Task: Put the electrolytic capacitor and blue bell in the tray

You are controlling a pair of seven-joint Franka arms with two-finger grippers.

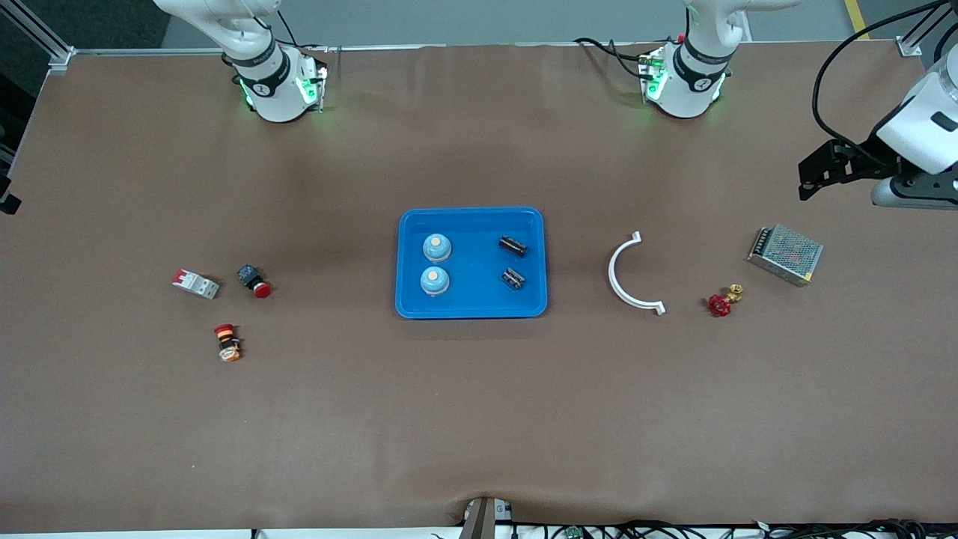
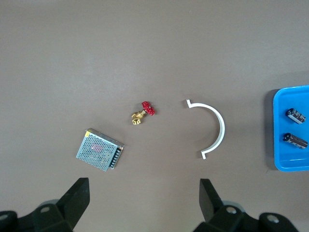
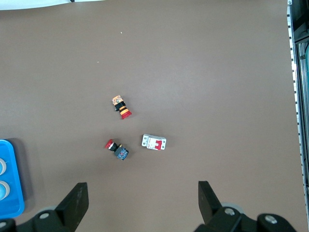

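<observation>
The bright-blue tray (image 1: 479, 298) lies mid-table. Inside it stand two blue bells (image 1: 436, 247) (image 1: 434, 281) on the side toward the right arm's end. Two black electrolytic capacitors (image 1: 513, 245) (image 1: 513, 278) lie on the side toward the left arm's end; they also show in the left wrist view (image 2: 296, 115) (image 2: 295, 140). My left gripper (image 2: 144, 187) hangs open and empty, high over the bare table at the left arm's end. My right gripper (image 3: 142, 189) is open and empty, high over the right arm's end, outside the front view.
A white curved bracket (image 1: 629, 273), a red-handled brass valve (image 1: 722, 302) and a metal mesh box (image 1: 786, 254) lie toward the left arm's end. A white-and-red breaker (image 1: 196, 283), a red push button (image 1: 254, 281) and a red-yellow button (image 1: 227, 343) lie toward the right arm's end.
</observation>
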